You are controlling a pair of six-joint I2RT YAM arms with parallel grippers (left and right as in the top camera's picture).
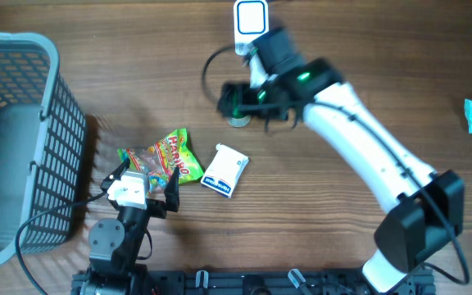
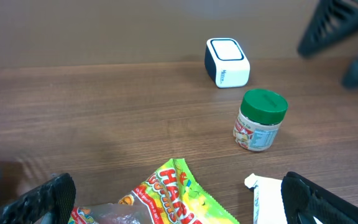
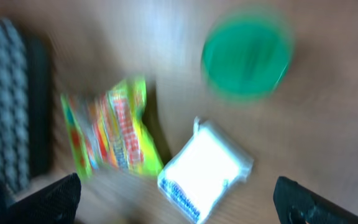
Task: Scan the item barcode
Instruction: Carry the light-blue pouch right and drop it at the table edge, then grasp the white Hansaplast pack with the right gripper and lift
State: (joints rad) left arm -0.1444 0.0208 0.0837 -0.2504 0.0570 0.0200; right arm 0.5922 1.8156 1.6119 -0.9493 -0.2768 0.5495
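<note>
Now right gripper (image 3: 180, 202): hovering wide open over green-lidded jar (image 2: 261, 119)
Left gripper (image 2: 182, 202): gaping wide, empty, above Haribo bag (image 2: 166, 199)

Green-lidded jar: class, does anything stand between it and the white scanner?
Nothing visible does. In the left wrist view only bare table separates the jar from the scanner; the candy bag and white packet lie nearer the camera.

Jar (image 2: 261, 120) — btw. scanner (image 2: 227, 62) & tissue pack (image 1: 224, 170)
</note>
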